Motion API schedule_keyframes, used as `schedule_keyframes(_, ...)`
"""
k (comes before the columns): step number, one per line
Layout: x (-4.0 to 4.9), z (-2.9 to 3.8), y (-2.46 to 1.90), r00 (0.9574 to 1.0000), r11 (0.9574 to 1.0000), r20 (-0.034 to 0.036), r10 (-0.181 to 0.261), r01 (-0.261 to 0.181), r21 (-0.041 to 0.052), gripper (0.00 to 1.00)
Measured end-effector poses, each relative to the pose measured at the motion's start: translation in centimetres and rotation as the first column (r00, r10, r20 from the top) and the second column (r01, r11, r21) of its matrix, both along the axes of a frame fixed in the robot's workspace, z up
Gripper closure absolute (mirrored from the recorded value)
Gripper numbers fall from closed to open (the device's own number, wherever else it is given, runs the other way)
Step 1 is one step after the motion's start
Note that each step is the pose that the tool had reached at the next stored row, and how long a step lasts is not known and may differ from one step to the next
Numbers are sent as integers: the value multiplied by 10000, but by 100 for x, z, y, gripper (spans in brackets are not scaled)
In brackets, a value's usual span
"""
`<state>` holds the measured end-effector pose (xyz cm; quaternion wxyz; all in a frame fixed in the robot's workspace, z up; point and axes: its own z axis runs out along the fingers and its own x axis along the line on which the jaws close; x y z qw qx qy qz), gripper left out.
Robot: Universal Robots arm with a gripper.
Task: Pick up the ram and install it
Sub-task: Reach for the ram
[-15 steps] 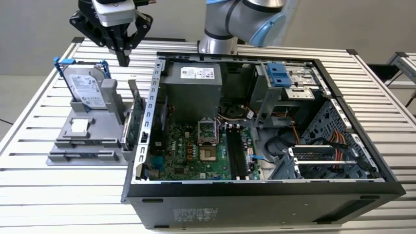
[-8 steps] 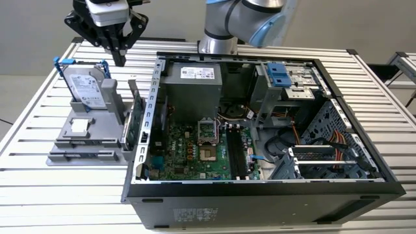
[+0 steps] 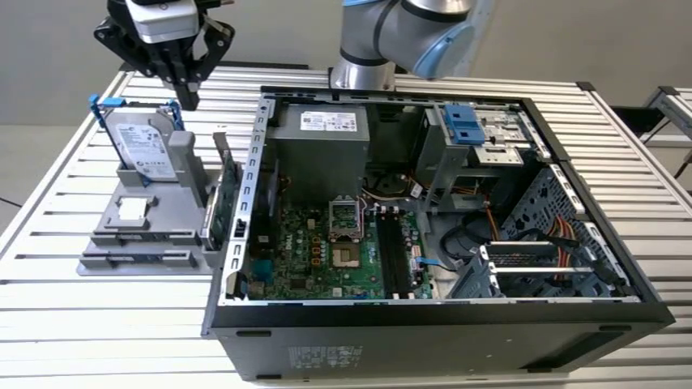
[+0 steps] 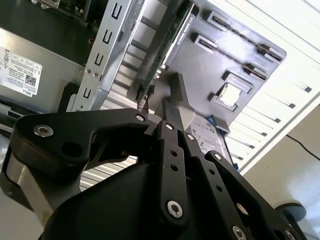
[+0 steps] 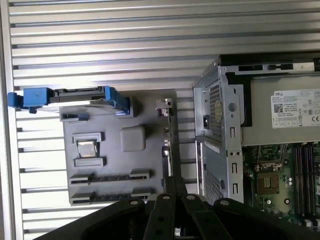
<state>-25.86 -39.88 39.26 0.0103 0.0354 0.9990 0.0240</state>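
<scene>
My gripper (image 3: pixel 190 99) hangs shut above the far end of the grey holder (image 3: pixel 162 203), just beyond the silver hard drive (image 3: pixel 146 144), and I see nothing between its fingers. In both wrist views the black finger links converge to a point (image 4: pixel 165 117) (image 5: pixel 174 192). Two narrow dark strips (image 5: pixel 110 176) (image 3: pixel 141 240) sit edge-on in the holder's long slots. One of them looks like the ram, but I cannot tell which. The motherboard's long black memory slots (image 3: pixel 395 253) lie inside the open computer case (image 3: pixel 433 312), at the exterior view's right of the holder.
A green expansion card (image 3: pixel 224 215) stands on the holder's edge, a small gap away from the case wall (image 3: pixel 251 186). The arm's base (image 3: pixel 362 73) rises behind the case. Everything sits on a ribbed aluminium table (image 3: pixel 108 324), with open room in front of the holder.
</scene>
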Motion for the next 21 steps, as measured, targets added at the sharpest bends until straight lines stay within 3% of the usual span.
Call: schedule_keyframes(21, -323, 0, 0, 10000, 10000, 0, 0, 0, 0, 100)
